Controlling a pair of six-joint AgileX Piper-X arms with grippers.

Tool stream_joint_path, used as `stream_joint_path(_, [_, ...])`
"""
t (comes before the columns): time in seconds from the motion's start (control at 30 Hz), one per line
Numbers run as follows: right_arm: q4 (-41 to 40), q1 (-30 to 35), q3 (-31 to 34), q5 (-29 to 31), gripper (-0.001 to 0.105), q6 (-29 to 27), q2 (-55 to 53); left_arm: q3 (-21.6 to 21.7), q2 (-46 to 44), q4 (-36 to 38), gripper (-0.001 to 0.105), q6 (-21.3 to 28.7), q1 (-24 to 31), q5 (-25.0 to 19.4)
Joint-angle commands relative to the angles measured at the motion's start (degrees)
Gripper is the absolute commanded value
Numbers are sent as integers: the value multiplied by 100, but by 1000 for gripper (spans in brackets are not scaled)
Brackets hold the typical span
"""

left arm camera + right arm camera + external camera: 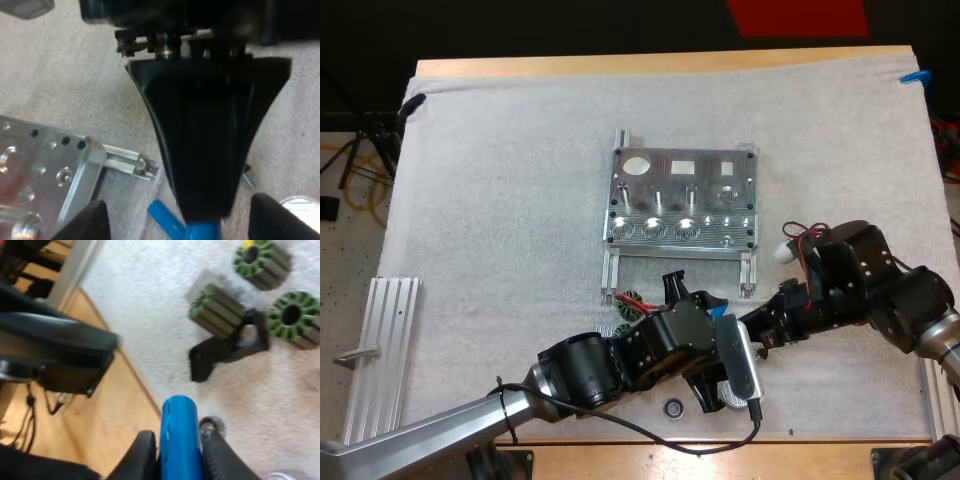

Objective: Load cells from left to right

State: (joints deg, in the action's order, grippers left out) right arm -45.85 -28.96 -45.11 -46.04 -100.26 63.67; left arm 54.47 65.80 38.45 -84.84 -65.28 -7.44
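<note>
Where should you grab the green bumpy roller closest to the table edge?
Pinch the green roller across its ribbed sides, coming from above. It seems to lie tilted on the mat, ribbed side showing, so the flat ends are harder to reach.

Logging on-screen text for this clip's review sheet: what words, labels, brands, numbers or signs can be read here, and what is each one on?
No text can be read.
The metal fixture has holes and screws but no legible marking; any fine engraving would be too small to tell.
The blue cylinder held in the right gripper is plain.
The green ribbed parts carry no label.
</note>
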Motion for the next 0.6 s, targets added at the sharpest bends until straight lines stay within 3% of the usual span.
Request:
stream_joint_path(0.0, [4,8,-119,106,11,-4,-9,42,-141,160,59,18,-4,-191])
stream_joint_path(0.33, [-502,8,-768,1088,11,-203,-9,18,-965,449,54,-424,-4,-517])
stream_joint_path(0.57, [-1074,8,-1430,1779,11,-565,370,-371,-1600,539,54,-896,-4,-1017])
